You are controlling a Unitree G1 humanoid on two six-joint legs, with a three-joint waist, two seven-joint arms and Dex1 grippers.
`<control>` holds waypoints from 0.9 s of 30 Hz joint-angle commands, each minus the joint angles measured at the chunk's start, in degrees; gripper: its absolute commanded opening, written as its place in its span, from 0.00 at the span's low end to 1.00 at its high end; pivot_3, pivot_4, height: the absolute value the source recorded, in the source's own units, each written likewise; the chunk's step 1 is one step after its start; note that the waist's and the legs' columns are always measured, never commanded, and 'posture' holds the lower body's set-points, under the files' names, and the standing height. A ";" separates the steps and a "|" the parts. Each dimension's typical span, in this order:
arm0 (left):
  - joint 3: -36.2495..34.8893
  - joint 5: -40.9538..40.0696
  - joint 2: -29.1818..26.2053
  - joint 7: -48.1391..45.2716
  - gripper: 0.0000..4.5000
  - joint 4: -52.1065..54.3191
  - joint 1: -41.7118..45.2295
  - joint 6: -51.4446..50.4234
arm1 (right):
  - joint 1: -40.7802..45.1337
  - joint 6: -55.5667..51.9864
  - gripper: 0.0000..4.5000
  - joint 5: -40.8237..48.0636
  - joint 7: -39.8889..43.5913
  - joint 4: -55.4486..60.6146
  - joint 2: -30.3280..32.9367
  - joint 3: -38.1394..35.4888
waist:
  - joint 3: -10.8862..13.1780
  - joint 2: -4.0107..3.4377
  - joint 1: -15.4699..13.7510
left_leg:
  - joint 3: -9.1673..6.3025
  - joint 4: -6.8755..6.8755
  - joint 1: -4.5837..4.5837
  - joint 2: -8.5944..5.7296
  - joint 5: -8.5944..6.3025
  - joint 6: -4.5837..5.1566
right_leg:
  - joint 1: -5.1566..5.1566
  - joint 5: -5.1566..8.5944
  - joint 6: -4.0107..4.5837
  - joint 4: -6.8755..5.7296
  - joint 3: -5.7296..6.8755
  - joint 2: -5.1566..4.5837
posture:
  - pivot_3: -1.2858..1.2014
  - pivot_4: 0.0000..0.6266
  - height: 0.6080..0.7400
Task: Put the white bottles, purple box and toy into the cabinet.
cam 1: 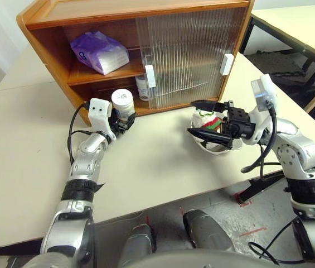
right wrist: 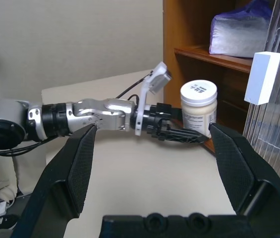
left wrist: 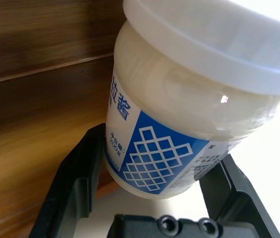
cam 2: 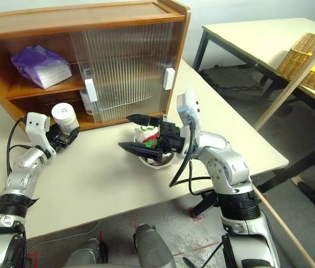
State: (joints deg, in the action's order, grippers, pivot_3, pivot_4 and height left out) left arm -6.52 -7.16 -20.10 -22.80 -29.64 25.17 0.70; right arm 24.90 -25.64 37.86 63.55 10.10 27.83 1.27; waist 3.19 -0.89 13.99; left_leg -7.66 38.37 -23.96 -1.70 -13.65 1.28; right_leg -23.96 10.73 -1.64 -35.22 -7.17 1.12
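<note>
The cabinet (cam 1: 51,22) stands at the back of the table, its left side open. On its middle shelf lies the purple box (cam 1: 98,51). My left gripper (cam 1: 125,120) is shut on a white bottle (cam 1: 122,102) right at the lower opening; the blue-labelled jar (left wrist: 149,148) sits between both fingers. A second white bottle (cam 1: 142,86) stands inside the lower compartment, partly behind the ribbed door. The toy (cam 1: 209,120) lies in a white bowl (cam 1: 218,148). My right gripper (cam 1: 192,117) hovers open just over the bowl, pointing left, holding nothing.
Two ribbed sliding doors with white handles (cam 1: 150,76) cover the cabinet's right half. The table (cam 1: 157,167) has open room in front of the cabinet. To the right stands another table with a wicker basket (cam 2: 308,56), and a wooden pole (cam 2: 291,84) leans across.
</note>
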 commanded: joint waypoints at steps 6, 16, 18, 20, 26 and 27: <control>-1.34 1.31 -0.15 5.26 0.70 -13.51 8.59 4.68 | -0.09 0.39 1.00 -0.38 -0.81 0.73 -0.04 0.02 | 0.01 0.02 0.23 | 0.13 0.11 -0.01 -0.04 0.05 0.08 | 0.02 -0.11 -0.19 0.00 0.02 0.10 | 0.39 0.08 1.00; -2.14 0.93 -0.64 7.71 0.70 -27.46 18.14 7.16 | -0.07 0.35 1.00 -0.34 -1.22 1.01 0.20 -0.10 | 0.04 0.09 0.96 | 0.31 0.46 -0.05 -0.14 0.15 0.25 | 0.11 -0.15 -0.93 0.03 0.05 0.12 | 0.39 0.07 1.00; -3.08 0.38 -0.90 8.44 0.70 -30.38 20.41 7.62 | 0.07 0.36 1.00 -0.31 -1.36 1.09 0.26 -0.25 | 0.05 0.11 1.24 | 0.32 0.47 -0.05 -0.15 0.19 0.28 | 0.12 -0.21 -0.95 0.03 0.05 0.13 | 0.38 0.07 1.00; -3.17 0.67 -1.11 8.39 0.70 -32.64 21.87 7.89 | 0.17 0.26 1.00 -0.20 -1.38 1.13 0.47 -0.48 | 0.06 0.11 1.47 | 0.32 0.49 -0.05 -0.16 0.22 0.29 | 0.12 -0.24 -0.96 0.03 0.05 0.13 | 0.38 0.07 1.00; -3.54 0.72 -0.97 8.92 0.70 -36.58 24.09 7.86 | -0.01 -0.08 1.00 0.03 -1.61 1.57 0.76 -0.62 | 0.06 0.12 2.30 | 0.39 0.48 -0.05 -0.21 0.23 0.29 | 0.14 -0.23 -1.00 0.04 0.04 0.15 | 0.38 0.08 1.00; -3.61 0.66 -0.89 9.11 0.70 -37.03 24.26 7.86 | -0.05 -0.15 1.00 0.12 -1.66 1.66 0.82 -0.62 | 0.08 0.14 2.43 | 0.40 0.48 -0.05 -0.21 0.23 0.29 | 0.14 -0.22 -1.01 0.05 0.05 0.15 | 0.38 0.08 1.00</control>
State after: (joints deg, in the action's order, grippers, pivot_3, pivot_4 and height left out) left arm -9.09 -6.65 -20.74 -14.11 -65.78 48.04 7.58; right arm 24.76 -25.56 37.82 61.90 10.81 28.29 1.07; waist 3.27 -0.74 16.42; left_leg -7.25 38.84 -24.02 -1.91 -13.42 1.57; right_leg -23.83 10.52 -2.66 -35.17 -7.12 1.28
